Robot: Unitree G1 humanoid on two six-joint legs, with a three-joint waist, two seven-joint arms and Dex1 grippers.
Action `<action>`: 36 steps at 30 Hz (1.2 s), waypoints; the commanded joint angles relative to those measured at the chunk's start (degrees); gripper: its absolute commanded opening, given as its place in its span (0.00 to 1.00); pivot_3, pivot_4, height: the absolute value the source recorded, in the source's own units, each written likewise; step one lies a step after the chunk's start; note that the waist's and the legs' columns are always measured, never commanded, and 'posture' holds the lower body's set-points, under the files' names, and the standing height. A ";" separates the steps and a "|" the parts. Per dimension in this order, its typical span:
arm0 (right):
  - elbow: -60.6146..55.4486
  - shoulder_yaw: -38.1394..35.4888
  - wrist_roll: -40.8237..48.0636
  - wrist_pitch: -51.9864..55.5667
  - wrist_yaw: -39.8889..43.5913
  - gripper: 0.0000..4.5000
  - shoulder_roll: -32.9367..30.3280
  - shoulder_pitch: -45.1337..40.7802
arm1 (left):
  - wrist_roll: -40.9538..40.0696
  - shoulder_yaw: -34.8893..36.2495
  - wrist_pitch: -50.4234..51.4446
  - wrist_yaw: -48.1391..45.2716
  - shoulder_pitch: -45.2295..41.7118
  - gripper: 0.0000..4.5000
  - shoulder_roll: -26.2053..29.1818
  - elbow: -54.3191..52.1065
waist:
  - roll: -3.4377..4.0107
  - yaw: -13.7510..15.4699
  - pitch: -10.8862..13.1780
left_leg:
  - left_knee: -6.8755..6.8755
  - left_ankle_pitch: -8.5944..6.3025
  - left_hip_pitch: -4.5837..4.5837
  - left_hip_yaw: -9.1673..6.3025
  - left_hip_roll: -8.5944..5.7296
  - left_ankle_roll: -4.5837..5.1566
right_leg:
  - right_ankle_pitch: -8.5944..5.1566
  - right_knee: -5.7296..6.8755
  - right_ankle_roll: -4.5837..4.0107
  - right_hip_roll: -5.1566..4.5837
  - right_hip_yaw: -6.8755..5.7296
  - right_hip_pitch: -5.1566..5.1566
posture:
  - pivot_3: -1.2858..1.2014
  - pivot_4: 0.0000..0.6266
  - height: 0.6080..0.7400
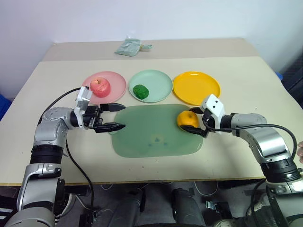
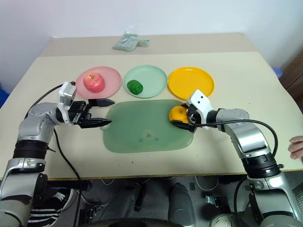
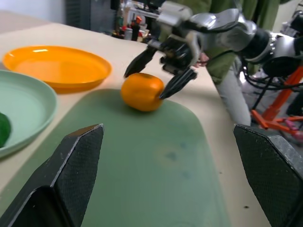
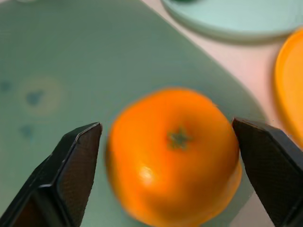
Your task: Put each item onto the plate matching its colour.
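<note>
Right gripper (image 1: 197, 124) is straddling the orange (image 1: 188, 120) on the mat (image 1: 151, 135), fingers wide, not clamping; left gripper (image 1: 113, 116) is gaping empty across the mat.

Two fruits plated, the orange still on the mat

Red-pink apple (image 1: 100, 86) sits on the pink plate (image 1: 116, 80) at far left; dark green bumpy ball (image 1: 140, 91) on the mint green plate (image 1: 158, 80); orange (image 1: 187, 119) rests near the empty yellow-orange plate (image 1: 196, 87).

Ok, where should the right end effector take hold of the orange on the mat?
Across the orange's widest middle, coming from the robot's right side, where the open right end effector already straddles it. It's round and stem-up, so fingers need opposite sides.
</note>
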 commanded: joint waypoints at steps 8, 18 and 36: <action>4.73 -8.22 3.19 -1.51 -4.93 0.72 5.37 -9.60 | -0.37 2.08 -6.24 5.30 -1.88 1.00 -1.73 -0.51 | 0.02 -0.30 0.02 | -0.04 0.00 -0.01 0.01 0.01 -0.01 | 0.00 0.00 -0.01 0.00 0.02 -0.05 | 0.52 0.24 1.00; 45.45 -6.01 -12.02 -24.49 -22.51 0.72 14.70 -29.93 | 7.38 -0.72 -13.50 20.84 -4.17 1.00 -7.69 3.58 | 0.01 -0.43 0.01 | -0.09 0.03 0.01 0.00 -0.01 -0.03 | 0.05 0.00 -0.07 0.02 0.02 -0.04 | 0.52 0.24 1.00; 23.09 -10.45 -0.25 -25.22 -6.59 0.99 14.37 -19.45 | 1.41 0.36 -12.30 11.64 -1.86 1.00 -5.26 1.49 | 0.07 -0.53 0.00 | -0.21 0.08 0.00 -0.08 0.08 -0.11 | 0.10 0.06 -0.14 0.24 0.12 -0.16 | 0.52 0.24 1.00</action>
